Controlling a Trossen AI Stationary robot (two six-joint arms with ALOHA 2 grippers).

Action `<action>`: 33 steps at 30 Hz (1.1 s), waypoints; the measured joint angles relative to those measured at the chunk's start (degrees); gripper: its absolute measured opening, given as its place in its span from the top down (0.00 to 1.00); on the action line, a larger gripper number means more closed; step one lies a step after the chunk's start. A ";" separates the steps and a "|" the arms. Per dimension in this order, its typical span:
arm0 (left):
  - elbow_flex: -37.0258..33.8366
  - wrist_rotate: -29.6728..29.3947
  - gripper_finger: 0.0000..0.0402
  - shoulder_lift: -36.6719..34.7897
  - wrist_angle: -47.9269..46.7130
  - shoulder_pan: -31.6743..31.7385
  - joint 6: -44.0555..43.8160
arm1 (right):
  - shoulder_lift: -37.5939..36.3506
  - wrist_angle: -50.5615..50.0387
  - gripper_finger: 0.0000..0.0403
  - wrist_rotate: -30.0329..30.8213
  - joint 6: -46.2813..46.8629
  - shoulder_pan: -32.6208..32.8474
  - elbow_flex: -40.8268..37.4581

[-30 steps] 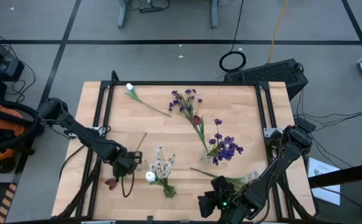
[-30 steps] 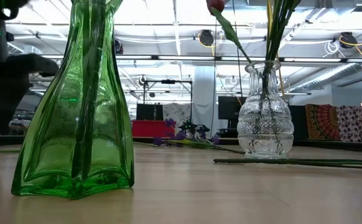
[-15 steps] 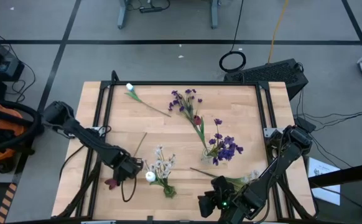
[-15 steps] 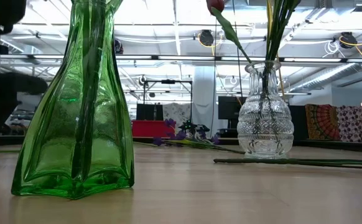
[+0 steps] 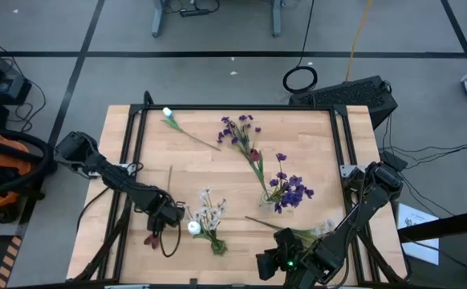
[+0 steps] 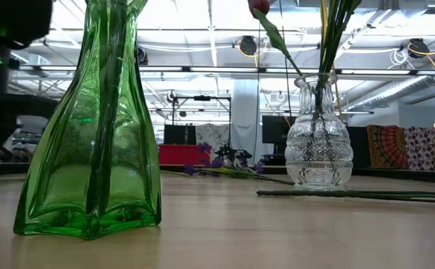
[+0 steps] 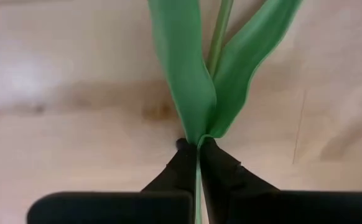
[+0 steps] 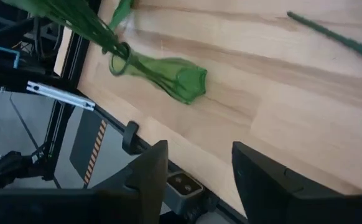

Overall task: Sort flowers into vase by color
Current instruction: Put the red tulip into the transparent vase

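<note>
1. Left gripper [image 7: 198,155] is pinching a red flower's [image 5: 152,238] stem [image 7: 219,31] at the table's [image 5: 314,144] near-left, beside the green vase [image 6: 90,142].
2. Right gripper [image 8: 196,168] is waiting, jaws parted, near edge.
3. Clear vase [image 6: 318,146] is standing mid-right; purple flowers [image 5: 237,128] are lying farther back.

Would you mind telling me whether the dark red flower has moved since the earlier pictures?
Yes. In the high view the dark red flower sits lower than before and its stem has swung upright, judged against the green vase.
</note>
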 joint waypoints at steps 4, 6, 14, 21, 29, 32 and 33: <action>0.09 -2.22 0.98 -2.26 -0.72 2.71 -0.40 | 0.00 -1.80 0.73 -1.83 -0.43 0.61 0.00; 0.15 -1.58 0.98 -3.30 -0.95 4.24 -1.76 | 0.00 -4.04 0.84 -3.44 -0.63 0.76 0.00; 0.17 -0.27 0.98 -8.30 -0.48 12.23 -12.52 | -0.79 -13.56 0.99 -4.24 -10.83 2.12 0.00; 0.24 -0.03 0.98 -13.47 5.18 20.22 -24.95 | -9.61 -22.43 1.00 -3.65 -13.30 6.32 -6.97; 0.29 -2.90 0.98 -15.12 10.76 25.49 -39.77 | -30.73 -6.90 1.00 -2.72 -12.18 12.92 -33.32; 0.30 -5.77 0.98 -15.12 12.59 26.73 -46.28 | -37.08 1.19 1.00 -2.80 -12.05 13.85 -42.70; 0.31 -6.54 0.98 -15.12 13.96 27.36 -48.74 | -38.77 3.70 1.00 -2.74 -12.03 13.90 -45.32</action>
